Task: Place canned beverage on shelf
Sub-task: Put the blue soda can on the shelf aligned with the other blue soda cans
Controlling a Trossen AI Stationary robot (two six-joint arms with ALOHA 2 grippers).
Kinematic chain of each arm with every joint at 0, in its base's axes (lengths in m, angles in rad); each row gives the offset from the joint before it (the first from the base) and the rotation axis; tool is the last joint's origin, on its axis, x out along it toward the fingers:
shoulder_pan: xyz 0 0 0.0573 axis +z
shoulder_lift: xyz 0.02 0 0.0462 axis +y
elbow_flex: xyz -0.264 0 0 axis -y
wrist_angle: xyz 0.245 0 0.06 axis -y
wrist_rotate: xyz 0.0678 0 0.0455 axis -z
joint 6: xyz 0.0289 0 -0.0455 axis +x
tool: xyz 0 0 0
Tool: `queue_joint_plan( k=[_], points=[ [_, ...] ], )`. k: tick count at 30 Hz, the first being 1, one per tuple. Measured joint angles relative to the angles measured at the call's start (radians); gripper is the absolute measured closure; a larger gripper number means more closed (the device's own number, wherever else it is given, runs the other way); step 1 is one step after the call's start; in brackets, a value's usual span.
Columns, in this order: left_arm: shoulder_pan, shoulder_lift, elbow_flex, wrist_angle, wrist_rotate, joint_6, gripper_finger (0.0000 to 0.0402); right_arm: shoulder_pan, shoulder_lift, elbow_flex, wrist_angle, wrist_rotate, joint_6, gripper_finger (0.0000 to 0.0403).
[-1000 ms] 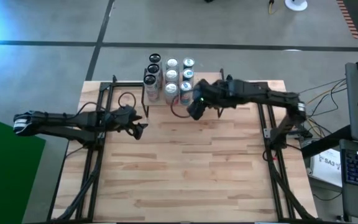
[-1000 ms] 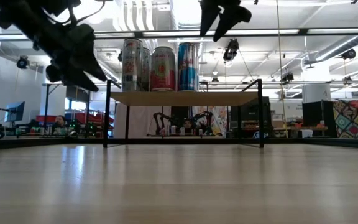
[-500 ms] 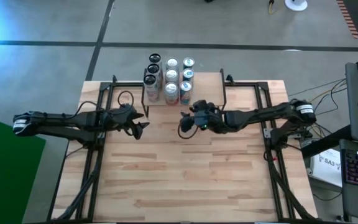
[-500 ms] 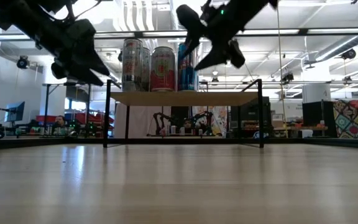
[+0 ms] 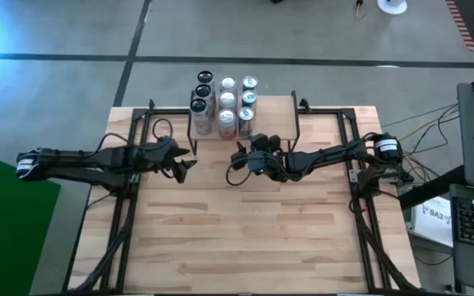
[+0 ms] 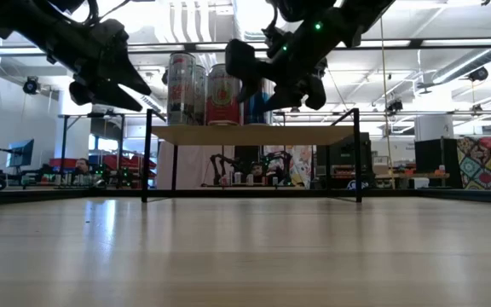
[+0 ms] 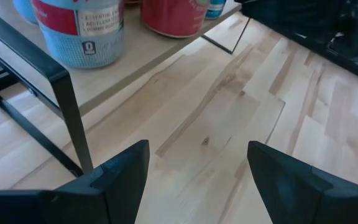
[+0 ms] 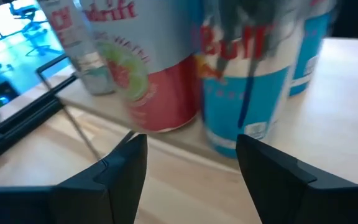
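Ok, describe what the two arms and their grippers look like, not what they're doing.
Both arms are dark, slim and jointed, with black cables looping beside them. The left gripper and right gripper each have two flat, angular dark fingers. The left arm's outer end carries a white band; a small green light glows near the right wrist.

The right gripper (image 5: 239,159) has moved from the upper centre of the high view, beside the cans (image 5: 225,103) on the shelf (image 5: 212,130), down and toward the left, and now sits just below the shelf's front edge near frame centre. In the low view it (image 6: 250,72) has dropped from the top edge to can height and shifted left. Its fingers (image 8: 120,165) are spread apart and empty.
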Motion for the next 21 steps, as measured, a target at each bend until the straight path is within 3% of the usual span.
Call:
queue_joint_plan(
  k=[21],
  points=[
    [0.000,-0.012,0.000,-0.012,0.000,0.018,0.0143,-0.025,-0.012,0.000,-0.042,0.145,-0.026,0.0168]
  ],
)
